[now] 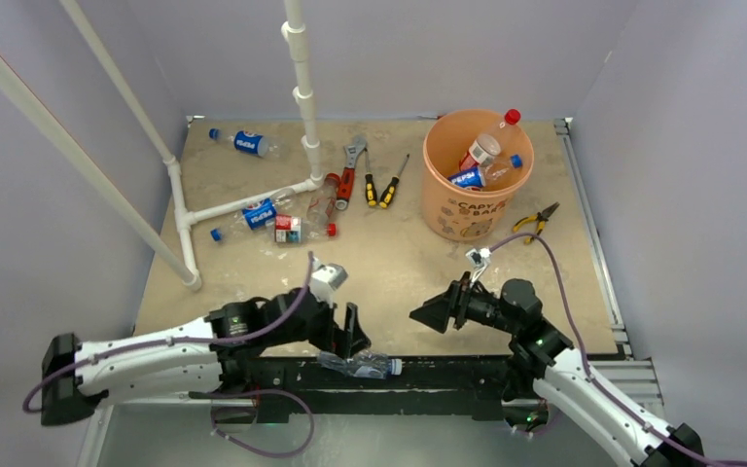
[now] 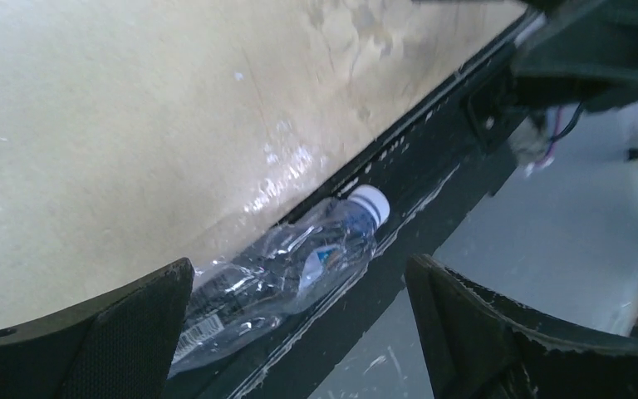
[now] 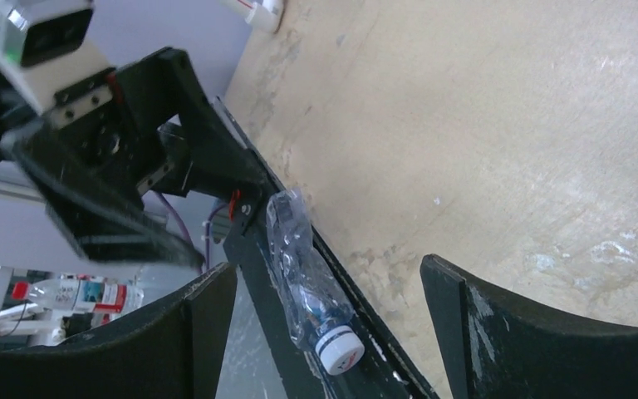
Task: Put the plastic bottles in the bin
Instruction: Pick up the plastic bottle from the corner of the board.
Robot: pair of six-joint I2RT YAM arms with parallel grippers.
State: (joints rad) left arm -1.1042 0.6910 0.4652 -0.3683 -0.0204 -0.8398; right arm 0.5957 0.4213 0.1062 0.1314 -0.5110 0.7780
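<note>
One crumpled clear bottle (image 2: 299,266), white-capped, lies along the black rail (image 2: 432,166); both jaws gape, released.

wrench (image 1: 348,175), two screwdrivers (image 1: 371,189) and pliers (image 1: 535,219) lie on the tan table (image 1: 389,277).

The white word "PEPSI" on a blue label shows on the far-left bottle (image 1: 243,142), the mid-left bottle (image 1: 258,213) and the lower bottle inside the orange bin (image 1: 438,199). The bin's side carries printed lettering that begins "CAPY"; the rest is unclear.
</note>
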